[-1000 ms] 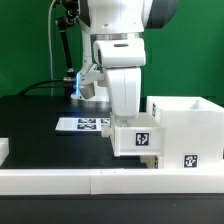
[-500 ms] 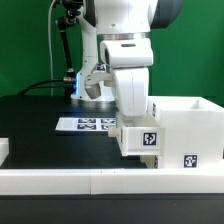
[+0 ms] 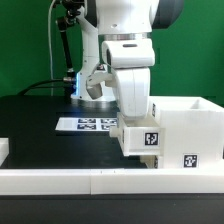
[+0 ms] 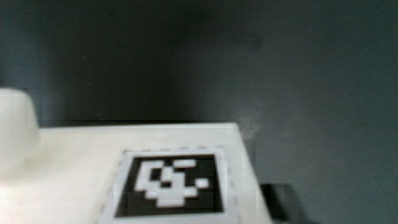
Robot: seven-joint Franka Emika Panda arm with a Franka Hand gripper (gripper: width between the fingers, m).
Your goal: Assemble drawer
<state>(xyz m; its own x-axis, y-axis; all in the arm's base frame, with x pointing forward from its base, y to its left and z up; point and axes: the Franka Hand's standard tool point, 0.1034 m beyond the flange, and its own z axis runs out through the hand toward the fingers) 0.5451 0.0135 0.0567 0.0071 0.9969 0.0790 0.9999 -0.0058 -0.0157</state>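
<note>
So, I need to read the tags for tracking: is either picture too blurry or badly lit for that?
Exterior view: sharp and evenly lit, the tags on the tray and on the housing show crisp squares; the marker board tags are small but legible. Wrist view: soft and out of focus, the tag on the white part has fuzzy edges and is near the bottom of the frame; the dark table shows no glare.

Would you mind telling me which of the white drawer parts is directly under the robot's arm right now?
It is the small tray, with its tag facing the camera, just below the arm. The big housing stands beside it, toward the exterior view's right.
</note>
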